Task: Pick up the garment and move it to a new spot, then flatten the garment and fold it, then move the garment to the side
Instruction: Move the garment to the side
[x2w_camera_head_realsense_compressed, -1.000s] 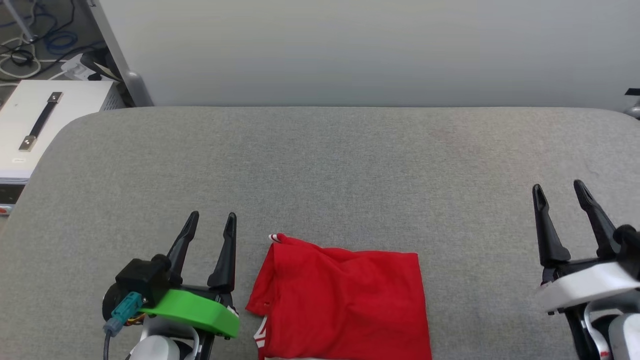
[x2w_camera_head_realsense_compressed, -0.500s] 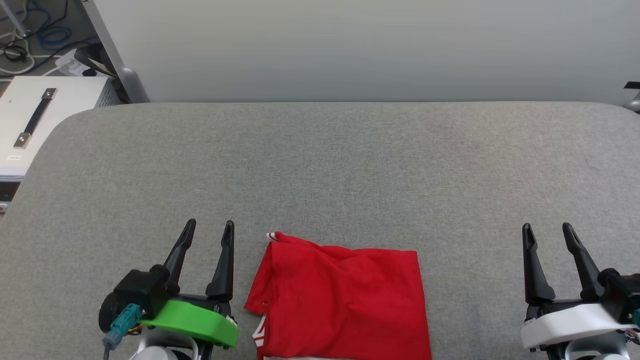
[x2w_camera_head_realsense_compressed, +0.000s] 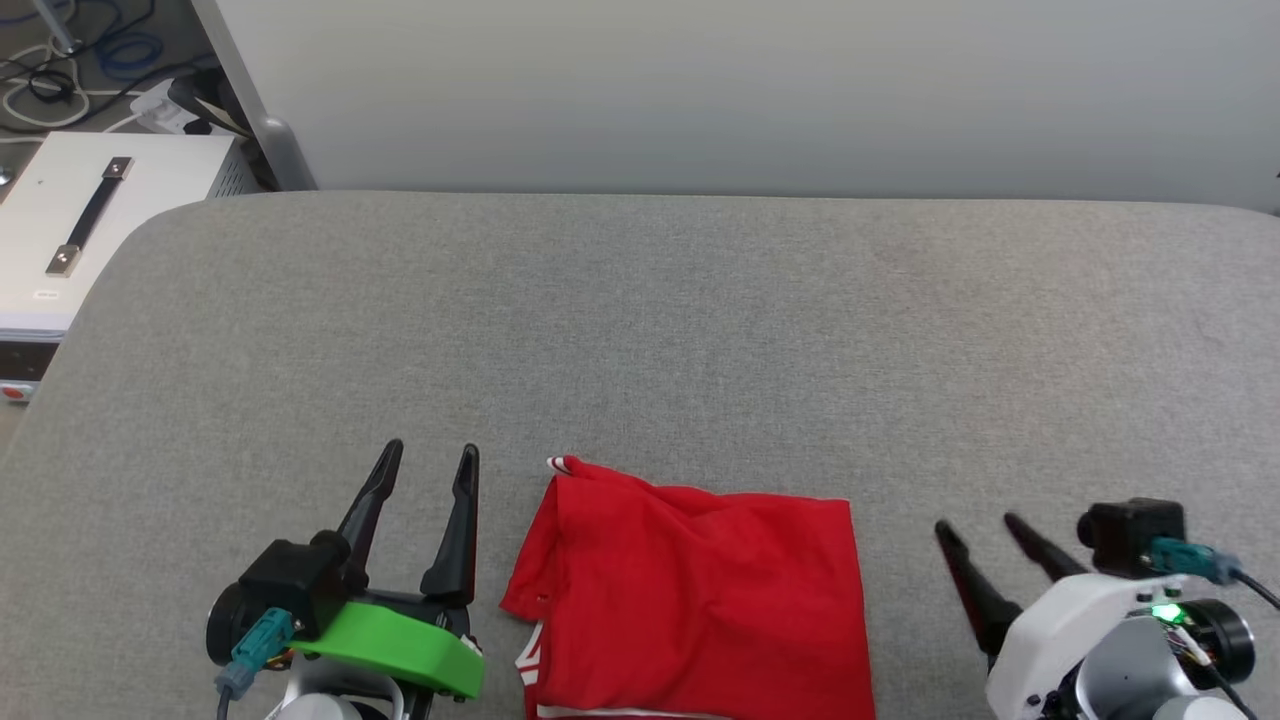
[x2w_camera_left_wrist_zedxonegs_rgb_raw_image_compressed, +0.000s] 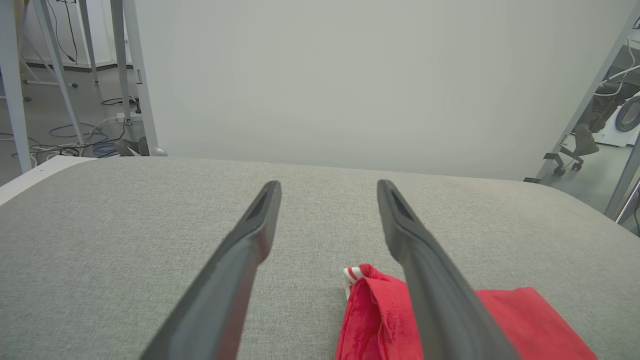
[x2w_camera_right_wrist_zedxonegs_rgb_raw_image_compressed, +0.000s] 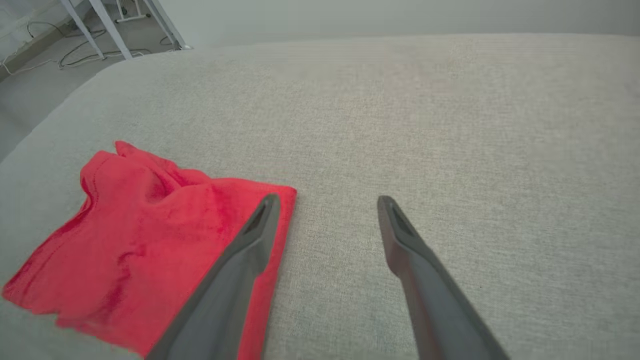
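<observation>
Red garment (x2w_camera_head_realsense_compressed: 690, 600) lies folded low-centre in our head view on the grey worktop (x2w_camera_head_realsense_compressed: 650, 330), left tool (x2w_camera_head_realsense_compressed: 432, 450) and right tool (x2w_camera_head_realsense_compressed: 976, 524) flanking it, both spread and empty. Left wrist view: its striped corner beside 1 finger. Right wrist view: likewise its edge; we judge both poised to shift it aside.

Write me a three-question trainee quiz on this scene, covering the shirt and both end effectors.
1. True or false: the left end effector is shut on the red shirt.
2. Where does the shirt lie on the gray surface? A) between the two end effectors B) at its far edge C) to the left of both end effectors
3. Fill in: the jaws of the right end effector stand ____.
Key: 1 false; 2 A; 3 open.
</observation>
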